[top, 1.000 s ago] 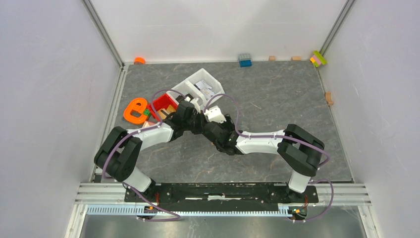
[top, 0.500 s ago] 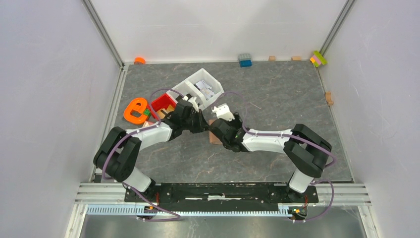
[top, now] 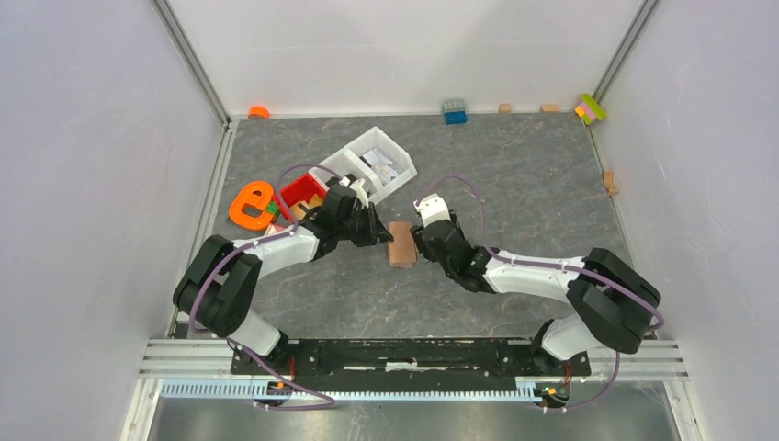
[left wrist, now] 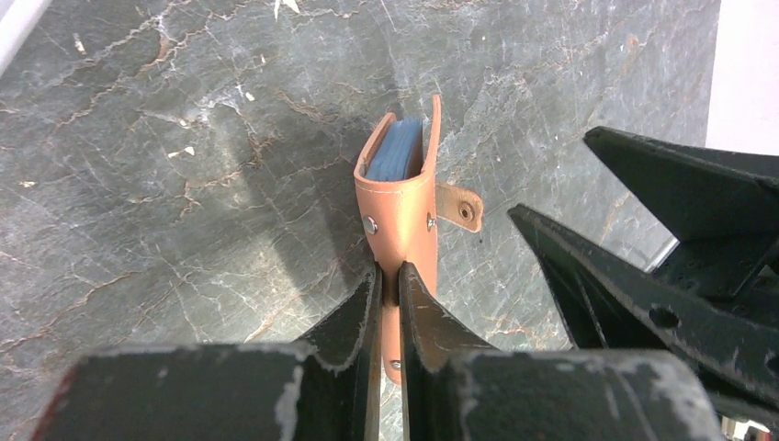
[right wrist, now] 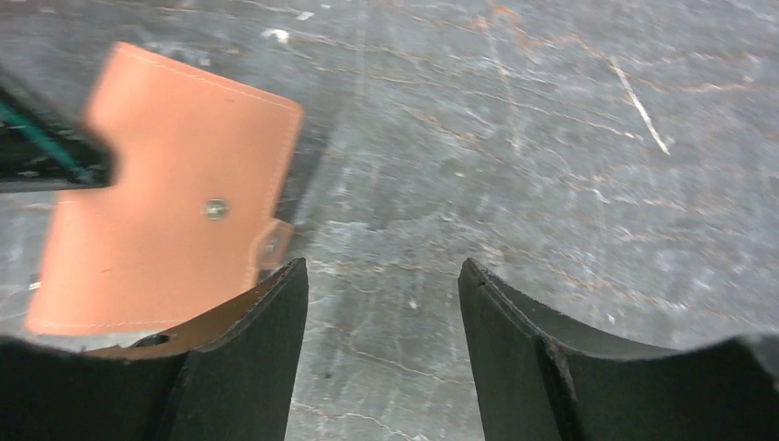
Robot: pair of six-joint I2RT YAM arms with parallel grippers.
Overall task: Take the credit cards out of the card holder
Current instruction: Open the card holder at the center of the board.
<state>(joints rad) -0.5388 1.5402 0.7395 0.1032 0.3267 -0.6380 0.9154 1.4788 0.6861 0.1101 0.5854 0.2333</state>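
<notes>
The card holder (left wrist: 405, 207) is a tan-brown folding wallet held on edge above the grey table, its closing tab (left wrist: 459, 209) hanging loose. My left gripper (left wrist: 389, 272) is shut on its near end. A pale blue-grey edge of the credit cards (left wrist: 397, 152) shows inside the far, open end. In the top view the card holder (top: 401, 244) sits between my left gripper (top: 377, 232) and my right gripper (top: 420, 241). In the right wrist view my right gripper (right wrist: 382, 268) is open and holds nothing. There the card holder (right wrist: 165, 197) lies to the left of its left finger.
Behind the left arm stand a white bin (top: 351, 161) with packets and a red bin (top: 299, 190). An orange e-shaped piece (top: 251, 204) lies left of them. A blue block (top: 454, 111), coloured blocks (top: 591, 108) and small wooden blocks (top: 608, 182) line the far and right edges.
The right arm has swung out to the right and stretched low, uncovering the card holder. Its gripper now sits just right of the holder. The left gripper has kept its hold and place.
</notes>
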